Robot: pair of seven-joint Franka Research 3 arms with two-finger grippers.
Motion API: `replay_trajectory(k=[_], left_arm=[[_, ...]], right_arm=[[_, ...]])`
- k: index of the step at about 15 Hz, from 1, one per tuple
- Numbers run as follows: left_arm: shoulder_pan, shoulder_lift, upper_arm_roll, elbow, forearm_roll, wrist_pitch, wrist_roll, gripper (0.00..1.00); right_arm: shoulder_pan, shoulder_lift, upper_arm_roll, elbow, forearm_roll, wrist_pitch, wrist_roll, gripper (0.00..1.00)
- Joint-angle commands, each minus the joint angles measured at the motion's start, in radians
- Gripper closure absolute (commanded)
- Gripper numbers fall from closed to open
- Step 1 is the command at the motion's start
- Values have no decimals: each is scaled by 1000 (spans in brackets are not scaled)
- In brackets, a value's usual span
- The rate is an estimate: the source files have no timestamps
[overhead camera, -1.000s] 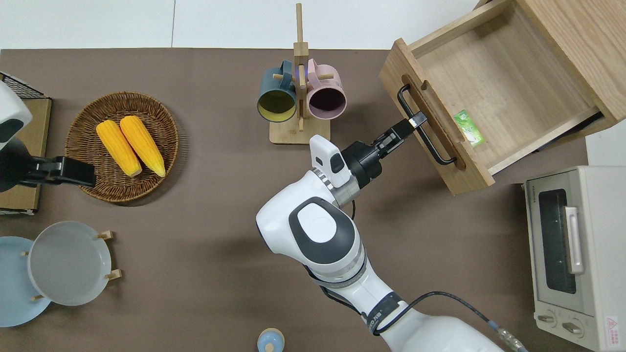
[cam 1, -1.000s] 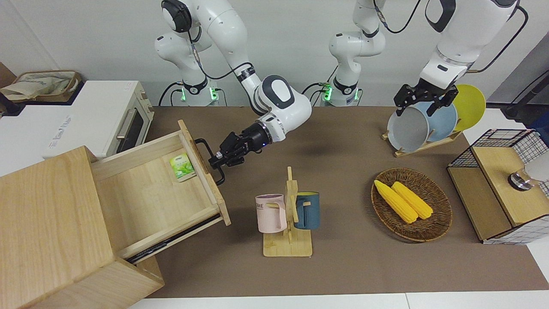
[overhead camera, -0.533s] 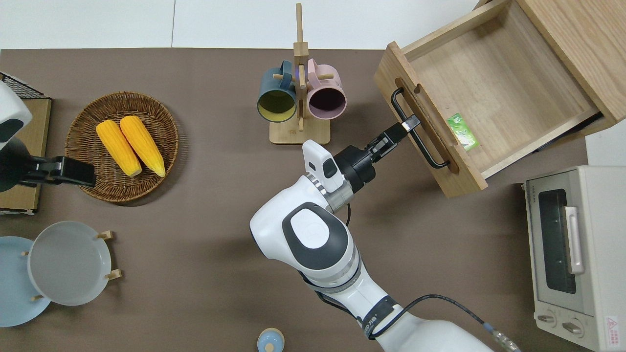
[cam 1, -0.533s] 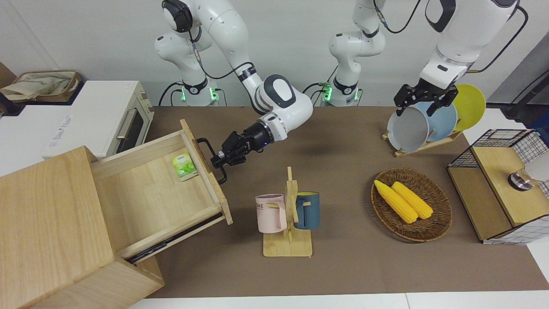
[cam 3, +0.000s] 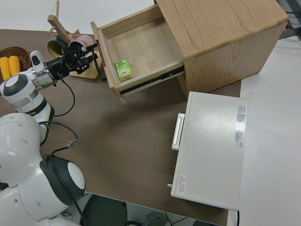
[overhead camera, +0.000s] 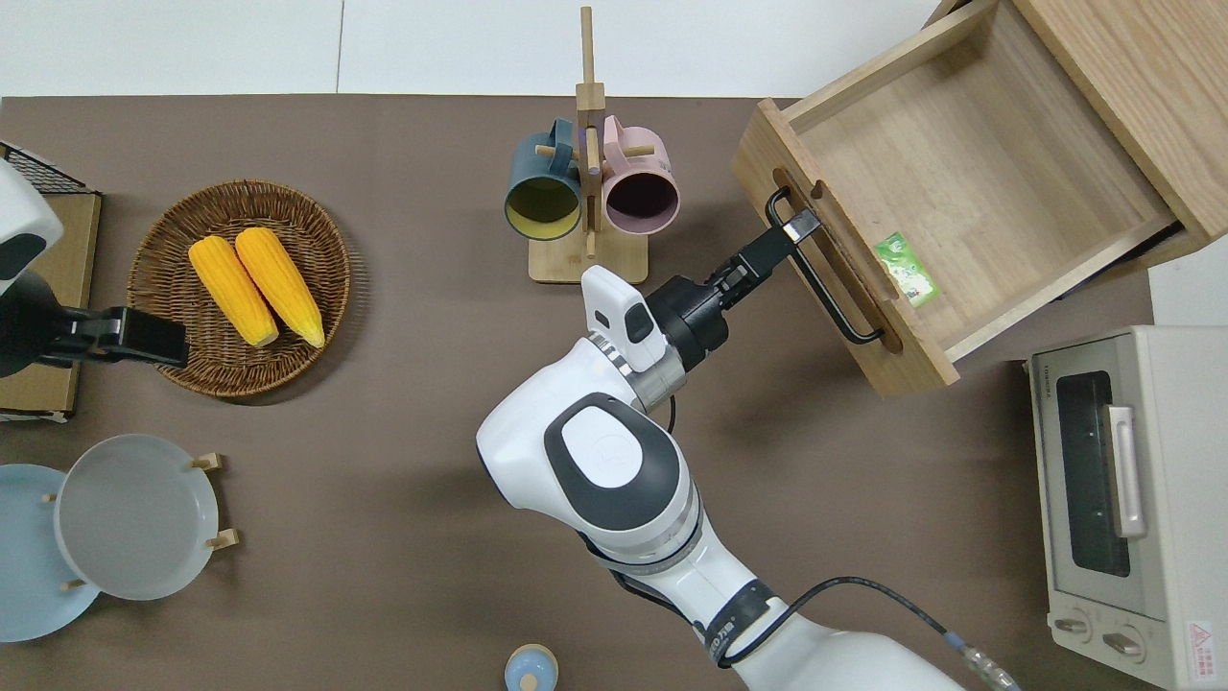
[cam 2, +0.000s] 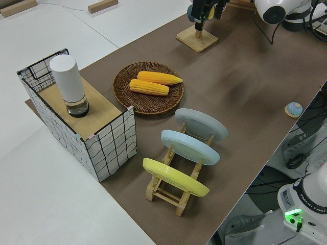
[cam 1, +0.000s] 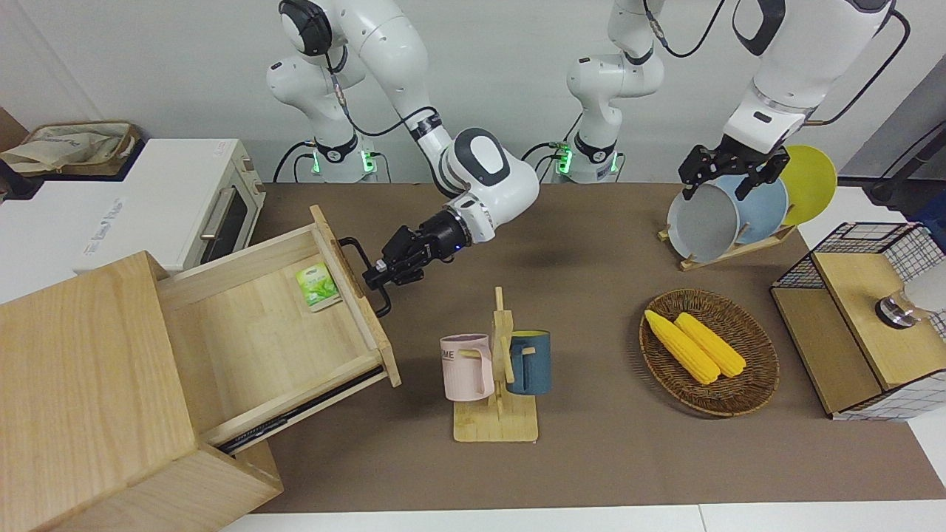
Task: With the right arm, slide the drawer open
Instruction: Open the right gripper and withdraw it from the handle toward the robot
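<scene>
1. Front view, from its left edge: the pale wooden cabinet (cam 1: 89,399) fills the 8 o'clock corner, and the white toaster oven (cam 1: 159,203) sits at 12 o'clock from it, nearer to the robots.
2. The drawer (cam 1: 281,325) stands pulled well out of the cabinet toward the middle of the brown table mat (cam 1: 591,458). A small green packet (cam 1: 318,286) lies inside it, against the inner face of the drawer front.
3. The black bar handle (cam 1: 367,277) runs along the outside of the drawer front.
4. The right gripper (cam 1: 372,278) is opening at the bar handle, near the end of the bar that lies farther from the robots as the overhead view shows (overhead camera: 799,227). The right arm (cam 1: 480,174) reaches down to it from the 1 o'clock direction, a blue light showing at its wrist.
5. At 5 o'clock from the gripper stands a wooden mug tree (cam 1: 499,369) with a pink mug (cam 1: 465,367) hung on the drawer's side and a dark blue mug (cam 1: 529,362) on the opposite side.
6. Farther along, a wicker basket (cam 1: 746,391) holds two yellow corn cobs (cam 1: 695,345).
7. At 12 o'clock from the basket a plate rack (cam 1: 728,247) carries a grey, a blue and a yellow plate.
8. The left arm is parked; its left gripper (cam 1: 732,174) shows, the fingers apart.
9. At the 3 o'clock edge stands the black wire-mesh rack (cam 1: 865,325) with wooden shelves, a white cylinder (cam 2: 69,84) upright on its top shelf.
</scene>
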Motion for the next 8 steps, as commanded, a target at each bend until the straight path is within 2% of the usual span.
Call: replay_trajectory(k=[1, 8], left_arm=[[4, 11, -6, 26, 17, -20, 10, 7], [4, 11, -6, 24, 17, -20, 10, 7]], right_arm=[[9, 8, -6, 30, 12, 6, -24, 11], [16, 7, -5, 30, 32, -1, -9, 11]])
